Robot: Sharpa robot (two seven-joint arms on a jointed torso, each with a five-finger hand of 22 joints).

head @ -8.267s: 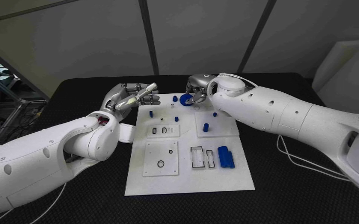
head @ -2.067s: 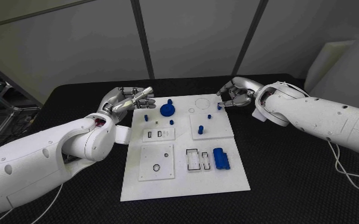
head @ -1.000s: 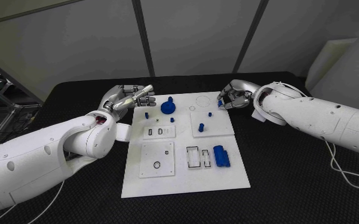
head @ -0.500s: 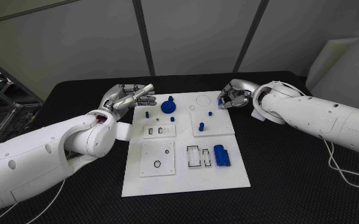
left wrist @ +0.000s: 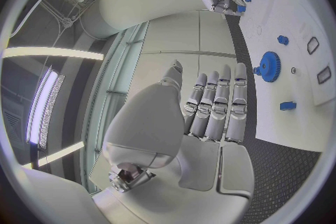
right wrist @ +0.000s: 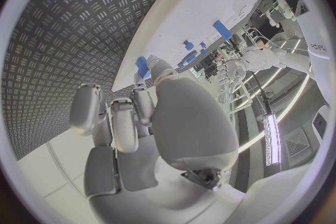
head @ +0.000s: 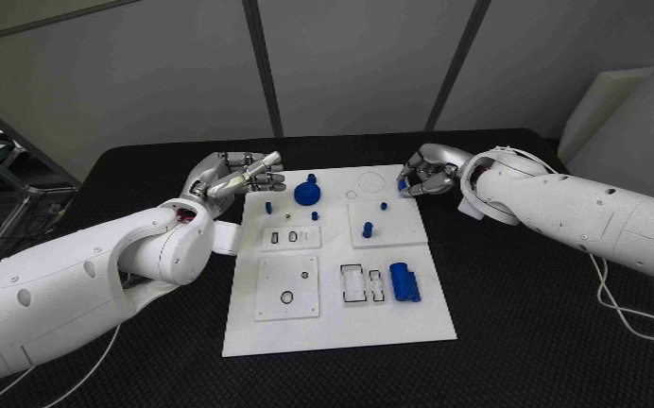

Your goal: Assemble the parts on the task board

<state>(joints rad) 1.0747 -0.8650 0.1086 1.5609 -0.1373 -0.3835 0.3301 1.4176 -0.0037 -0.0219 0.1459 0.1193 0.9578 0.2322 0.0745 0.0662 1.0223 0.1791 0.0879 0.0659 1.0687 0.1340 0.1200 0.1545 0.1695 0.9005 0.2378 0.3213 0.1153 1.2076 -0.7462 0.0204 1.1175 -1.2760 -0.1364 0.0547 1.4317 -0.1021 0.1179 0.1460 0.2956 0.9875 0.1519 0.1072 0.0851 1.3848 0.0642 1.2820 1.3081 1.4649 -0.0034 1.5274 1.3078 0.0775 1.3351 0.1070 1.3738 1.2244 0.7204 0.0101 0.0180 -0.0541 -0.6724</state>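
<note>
Board: white plate [head: 341, 318] at the middle of the black table [head: 531, 332], long side running from 12 to 6 o'clock.
Gear: blue toothed wheel [head: 307, 195] on the board's far left part, toward 11 o'clock; also seen in the left wrist view [left wrist: 269, 63].
Pegs: small blue peg [head: 368, 229] standing on the right middle panel; shorter blue pieces near the gear.
Cylinders: blue pair [head: 404, 282] lying side by side at the board's 3 o'clock edge, just beside the rectangular slots.
Left hand: [head: 241, 178] off the board's 10 o'clock corner; fingers straight and close together, nothing in them.
Right hand: [head: 425, 175] at the board's 1 o'clock corner; fingers curled in around a small blue piece [head: 404, 185] at their tips, just above the board's edge.
</note>
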